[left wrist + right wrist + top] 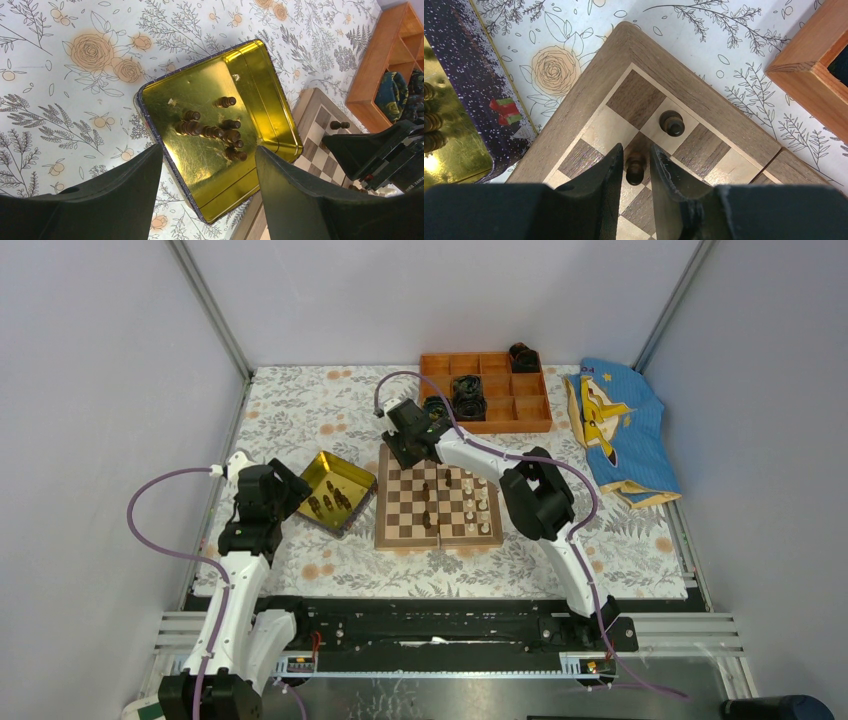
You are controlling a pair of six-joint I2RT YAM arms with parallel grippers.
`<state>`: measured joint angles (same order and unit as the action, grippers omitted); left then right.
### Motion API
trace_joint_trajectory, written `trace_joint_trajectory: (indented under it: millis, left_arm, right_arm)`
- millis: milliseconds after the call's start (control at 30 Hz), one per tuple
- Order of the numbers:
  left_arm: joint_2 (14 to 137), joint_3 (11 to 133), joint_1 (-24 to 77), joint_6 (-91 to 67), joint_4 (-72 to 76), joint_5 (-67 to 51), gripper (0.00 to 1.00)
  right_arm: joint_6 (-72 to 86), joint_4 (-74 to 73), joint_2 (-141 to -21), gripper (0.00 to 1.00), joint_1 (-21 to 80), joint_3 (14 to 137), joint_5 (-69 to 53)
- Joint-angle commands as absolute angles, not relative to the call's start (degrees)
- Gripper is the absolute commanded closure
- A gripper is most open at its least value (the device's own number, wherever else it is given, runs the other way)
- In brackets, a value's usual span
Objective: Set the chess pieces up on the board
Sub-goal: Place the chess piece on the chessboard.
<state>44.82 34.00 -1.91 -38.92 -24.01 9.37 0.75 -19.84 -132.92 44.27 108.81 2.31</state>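
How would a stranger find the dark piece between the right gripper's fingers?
Find the chessboard's far left corner, by the gold tray. Two pieces stand there: pick the dark piece between the right gripper's fingers, not the lone piece beside the border.

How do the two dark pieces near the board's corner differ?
The nearer dark piece stands between the fingers of the right gripper, on a dark square; the farther dark piece stands free on a light square beside the border. Both are upright on the board.
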Motion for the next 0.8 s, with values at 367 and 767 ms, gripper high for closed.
trace_joint_trajectory:
  millis: [367,767]
  left_arm:
    - [44.2,33.5,-1.6,-39.0,-21.4,9.0,0.24]
    - [43.7,33.5,-1.6,-39.0,-21.6,9.5,0.24]
  right_arm:
    - [0.7,-18.1,-128.0,0.61,44.7,106.5,2.4]
    - [0.4,-16.9,-124.8,0.52,44.7,103.0,2.8]
